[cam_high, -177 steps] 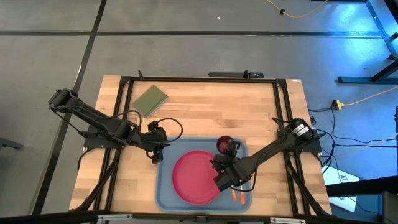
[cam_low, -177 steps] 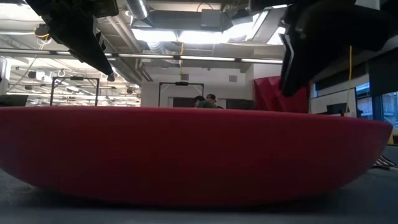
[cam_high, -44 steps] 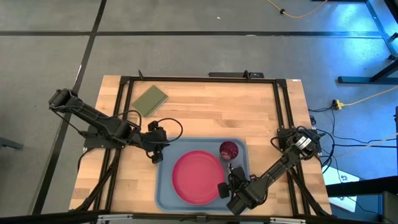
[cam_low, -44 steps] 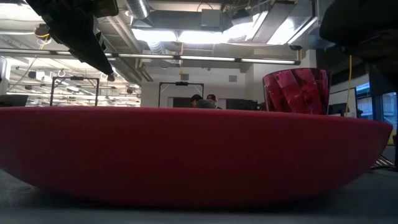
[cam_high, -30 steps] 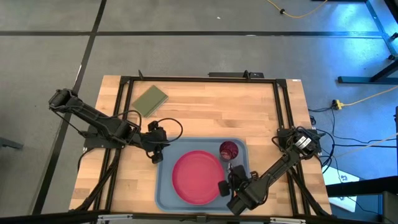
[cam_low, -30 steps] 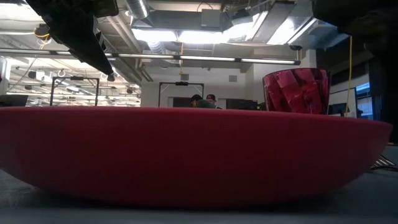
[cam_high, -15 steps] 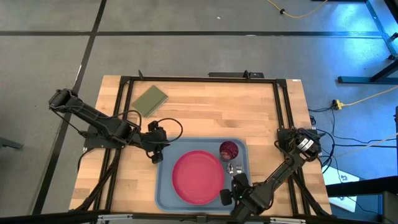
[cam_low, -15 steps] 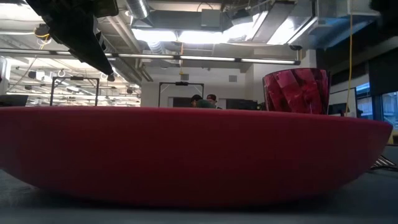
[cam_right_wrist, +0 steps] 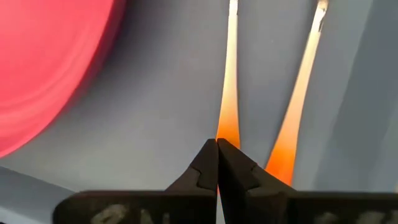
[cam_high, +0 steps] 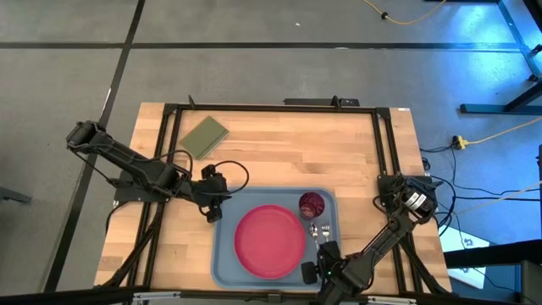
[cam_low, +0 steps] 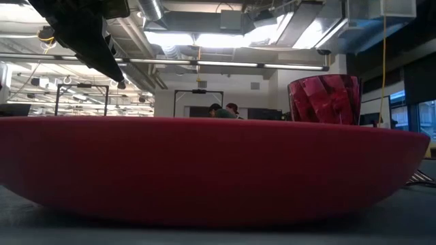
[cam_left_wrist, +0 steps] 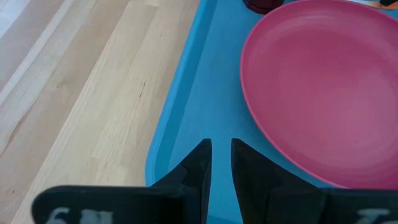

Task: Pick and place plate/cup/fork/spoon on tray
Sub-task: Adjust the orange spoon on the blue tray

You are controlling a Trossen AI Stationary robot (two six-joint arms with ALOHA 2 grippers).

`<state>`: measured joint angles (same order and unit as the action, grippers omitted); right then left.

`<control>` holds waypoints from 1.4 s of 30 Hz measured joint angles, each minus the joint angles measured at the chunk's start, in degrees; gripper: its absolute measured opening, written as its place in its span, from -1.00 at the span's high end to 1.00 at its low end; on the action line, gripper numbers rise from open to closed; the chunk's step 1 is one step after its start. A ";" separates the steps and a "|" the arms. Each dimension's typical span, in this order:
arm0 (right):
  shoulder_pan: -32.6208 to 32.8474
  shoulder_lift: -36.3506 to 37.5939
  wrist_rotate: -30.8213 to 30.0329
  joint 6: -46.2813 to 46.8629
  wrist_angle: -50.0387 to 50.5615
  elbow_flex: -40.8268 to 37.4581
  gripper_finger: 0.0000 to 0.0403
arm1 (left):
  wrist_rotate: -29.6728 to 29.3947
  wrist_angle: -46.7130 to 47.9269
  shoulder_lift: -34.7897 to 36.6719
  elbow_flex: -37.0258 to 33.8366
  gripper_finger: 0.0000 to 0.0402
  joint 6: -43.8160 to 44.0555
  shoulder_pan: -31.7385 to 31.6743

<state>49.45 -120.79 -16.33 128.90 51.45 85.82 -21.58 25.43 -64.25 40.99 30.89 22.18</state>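
All four things lie on the tray point(cam_high: 222, 254): plate point(cam_high: 269, 240) in the middle, cup point(cam_high: 312, 203) at its far right, fork point(cam_high: 324, 230) and spoon point(cam_high: 314, 230) beside it. My right claw point(cam_right_wrist: 217, 160), narrow and empty, should lift straight (not brushing the handles). My left claw point(cam_left_wrist: 221, 163), nearly closed, waits at the tray's left rim.
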 joint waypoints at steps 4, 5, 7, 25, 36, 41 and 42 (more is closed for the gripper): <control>0.02 0.00 0.87 -0.07 -0.46 0.00 1.00 | 0.00 0.00 0.00 0.00 0.73 0.00 0.00; 0.02 0.00 0.98 -0.07 -0.63 0.00 1.00 | 0.00 0.00 0.00 0.00 0.73 0.00 0.01; 0.00 0.00 1.19 -0.09 -0.80 0.00 1.00 | 0.00 0.00 0.00 0.00 0.73 0.00 0.01; 0.02 0.00 1.46 -0.11 -1.12 0.00 1.00 | 0.00 0.00 0.00 0.00 0.73 0.00 0.00; 0.46 0.00 3.29 0.68 -0.42 0.00 1.00 | 0.00 0.00 0.00 0.00 0.73 0.00 0.00; 0.76 0.00 3.53 1.16 -2.60 0.00 1.00 | 0.00 0.00 0.00 0.00 0.73 0.00 0.00; 0.74 0.00 3.49 1.16 -2.66 0.00 1.00 | 0.00 -0.02 0.00 0.00 0.73 0.00 0.00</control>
<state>50.19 -120.79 -12.84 130.06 48.80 85.82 -21.58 25.41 -64.25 40.99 30.89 22.17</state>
